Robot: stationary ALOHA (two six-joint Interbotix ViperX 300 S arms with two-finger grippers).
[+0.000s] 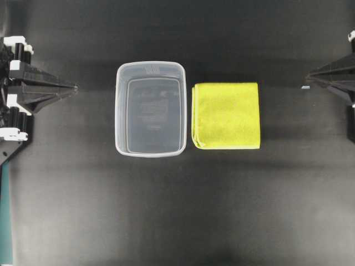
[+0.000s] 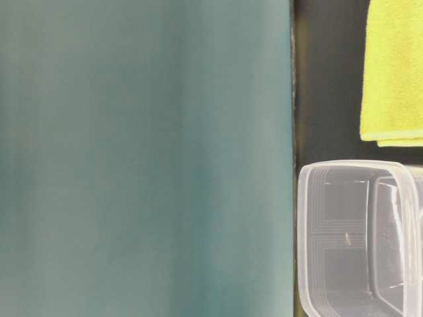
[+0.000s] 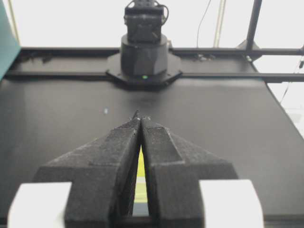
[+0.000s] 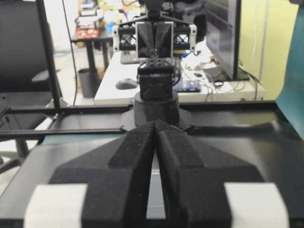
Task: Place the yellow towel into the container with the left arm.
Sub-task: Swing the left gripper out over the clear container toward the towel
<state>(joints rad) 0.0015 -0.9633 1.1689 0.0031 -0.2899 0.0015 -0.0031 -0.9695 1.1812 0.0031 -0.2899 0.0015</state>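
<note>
Nothing of the task is done yet. The towel (image 1: 226,115) is lying folded on the worktop (image 1: 177,210), just right of the empty container (image 1: 150,108). Both the left gripper (image 1: 71,87) and the right gripper (image 1: 312,77) are waiting at the edges, jaws pressed together on nothing.

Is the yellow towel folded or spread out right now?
Folded. The yellow towel lies as a neat square beside the container, with stacked layer edges showing along its side nearest the tub.
</note>
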